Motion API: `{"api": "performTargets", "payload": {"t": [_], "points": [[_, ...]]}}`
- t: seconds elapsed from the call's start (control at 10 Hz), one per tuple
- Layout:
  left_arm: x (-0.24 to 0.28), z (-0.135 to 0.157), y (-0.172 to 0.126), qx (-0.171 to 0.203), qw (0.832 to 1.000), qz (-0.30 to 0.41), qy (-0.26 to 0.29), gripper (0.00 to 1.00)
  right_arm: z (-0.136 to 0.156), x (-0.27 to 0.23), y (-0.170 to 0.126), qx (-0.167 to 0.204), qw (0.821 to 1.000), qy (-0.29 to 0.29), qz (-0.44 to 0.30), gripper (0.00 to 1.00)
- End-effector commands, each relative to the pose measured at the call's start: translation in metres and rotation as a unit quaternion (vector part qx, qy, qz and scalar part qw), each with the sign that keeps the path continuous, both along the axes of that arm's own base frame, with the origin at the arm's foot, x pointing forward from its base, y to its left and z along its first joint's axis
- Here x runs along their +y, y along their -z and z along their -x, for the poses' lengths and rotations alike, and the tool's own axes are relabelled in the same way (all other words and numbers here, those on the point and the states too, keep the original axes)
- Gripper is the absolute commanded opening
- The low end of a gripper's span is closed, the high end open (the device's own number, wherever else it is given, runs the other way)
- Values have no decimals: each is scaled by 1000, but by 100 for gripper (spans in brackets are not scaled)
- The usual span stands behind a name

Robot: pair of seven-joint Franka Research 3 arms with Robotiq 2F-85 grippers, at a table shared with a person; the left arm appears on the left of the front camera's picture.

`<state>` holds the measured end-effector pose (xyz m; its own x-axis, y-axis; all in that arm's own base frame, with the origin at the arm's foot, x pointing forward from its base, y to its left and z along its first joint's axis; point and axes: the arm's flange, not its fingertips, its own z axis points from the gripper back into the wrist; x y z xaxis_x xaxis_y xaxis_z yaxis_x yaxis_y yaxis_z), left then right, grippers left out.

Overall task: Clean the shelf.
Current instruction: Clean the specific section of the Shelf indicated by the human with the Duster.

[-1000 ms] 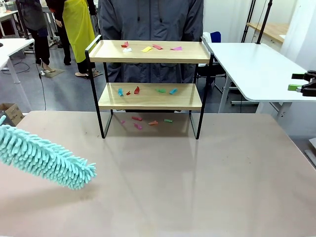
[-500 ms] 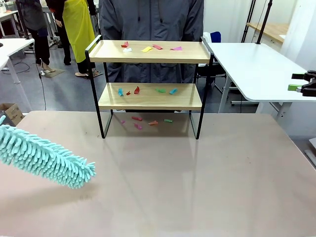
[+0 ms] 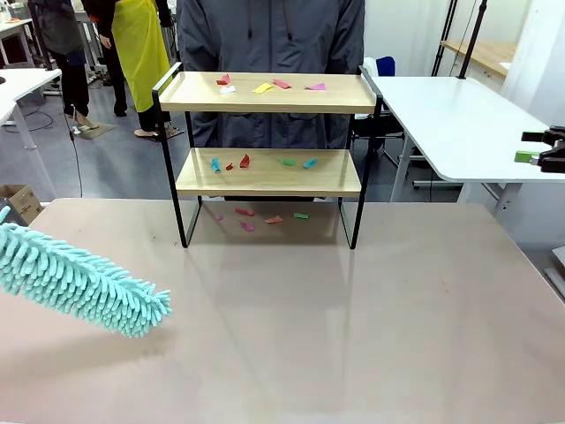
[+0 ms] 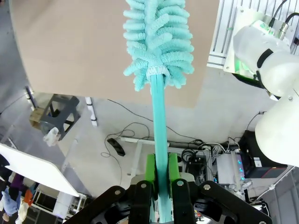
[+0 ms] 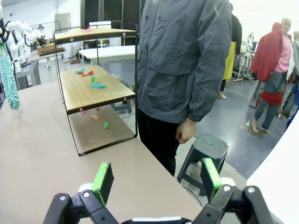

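Cleaning hasn't really started, I'd say. The shelf [image 3: 265, 183] stands upright at the far side of the table [image 3: 371, 327], right in front of the person [image 3: 269, 40]. Its 2 wooden boards in a thin black frame are littered with colored paper scraps [image 3: 263, 87], with more on the table underneath. The left tool [image 4: 161, 170] is clamped on a teal duster [image 3: 84, 281], which hovers well apart from the shelf. The right tool [image 5: 155, 179] is spread wide, holding nothing.
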<state>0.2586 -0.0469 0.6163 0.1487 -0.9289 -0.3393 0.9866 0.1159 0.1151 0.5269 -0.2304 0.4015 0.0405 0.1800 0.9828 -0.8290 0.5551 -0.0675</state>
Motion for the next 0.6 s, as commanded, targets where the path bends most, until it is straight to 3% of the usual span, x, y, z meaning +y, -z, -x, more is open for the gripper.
{"api": "performTargets", "payload": {"t": [0.0,0.5], "points": [[2,0,-3,-5,1000,3,-7,13,-1,3,-3,-3,1000,-2,0,100],[2,0,-3,-5,1000,3,-7,13,-1,3,-3,-3,1000,-2,0,100]]}}
